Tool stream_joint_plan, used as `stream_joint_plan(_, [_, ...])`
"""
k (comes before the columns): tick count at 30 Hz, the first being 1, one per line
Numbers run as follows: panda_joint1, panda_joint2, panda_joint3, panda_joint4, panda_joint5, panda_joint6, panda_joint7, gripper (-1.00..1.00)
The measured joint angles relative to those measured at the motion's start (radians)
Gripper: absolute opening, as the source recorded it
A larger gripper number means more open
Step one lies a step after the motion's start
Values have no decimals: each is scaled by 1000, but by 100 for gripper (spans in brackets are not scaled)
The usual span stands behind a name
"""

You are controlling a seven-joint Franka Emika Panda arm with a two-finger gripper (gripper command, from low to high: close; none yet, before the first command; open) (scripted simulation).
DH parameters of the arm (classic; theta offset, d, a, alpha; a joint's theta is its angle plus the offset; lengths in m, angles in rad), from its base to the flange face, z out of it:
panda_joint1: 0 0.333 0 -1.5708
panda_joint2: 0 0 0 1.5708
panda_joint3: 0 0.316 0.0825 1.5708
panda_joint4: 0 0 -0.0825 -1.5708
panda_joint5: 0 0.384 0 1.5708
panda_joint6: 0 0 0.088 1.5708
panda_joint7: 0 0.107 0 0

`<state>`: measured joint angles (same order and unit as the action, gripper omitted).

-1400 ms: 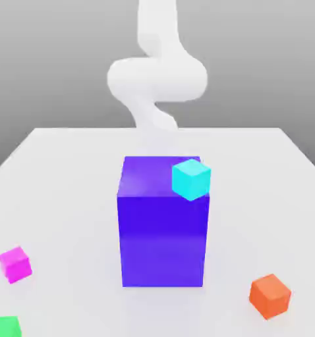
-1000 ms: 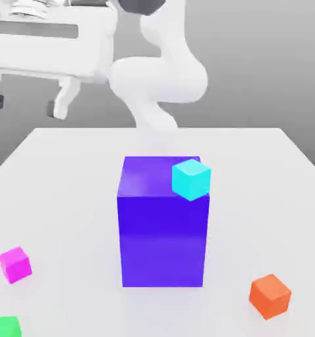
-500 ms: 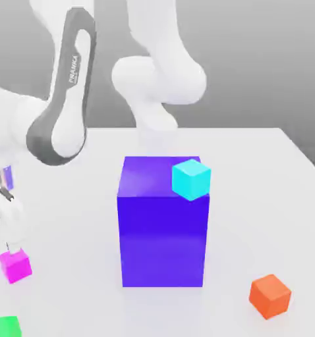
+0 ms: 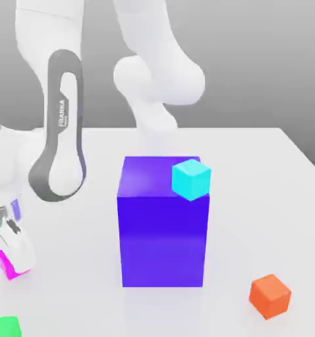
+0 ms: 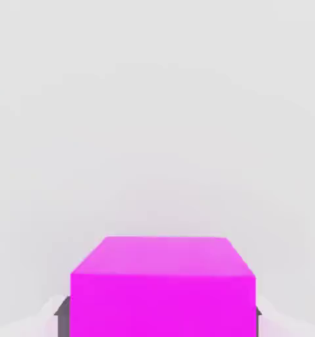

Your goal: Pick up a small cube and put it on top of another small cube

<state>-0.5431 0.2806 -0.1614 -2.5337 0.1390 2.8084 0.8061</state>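
The magenta cube (image 5: 163, 286) sits on the white table (image 4: 252, 171) at the exterior view's far left, and the gripper (image 4: 14, 258) is down around it with a finger on either flank; whether the fingers press the faces yet I cannot tell. It looks small, rigid and light, with flat smooth sides, so a squeeze across two opposite faces near mid-height should hold it squarely without tilt. Well apart stand the tall purple block (image 4: 162, 224) carrying a cyan cube (image 4: 191, 178), an orange cube (image 4: 270, 296) and a green cube (image 4: 3, 326).
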Motion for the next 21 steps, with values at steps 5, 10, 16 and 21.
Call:
stream_joint_plan(5, [64,-27,-13,97,-40,-124,152,-100])
stream_joint_plan(10, [148,28,-2,267,-46,-239,347,-100])
stream_joint_plan(16, [215,142,18,414,-33,-272,497,-100])
stream_joint_plan(21, [212,200,27,423,-19,-222,493,100])
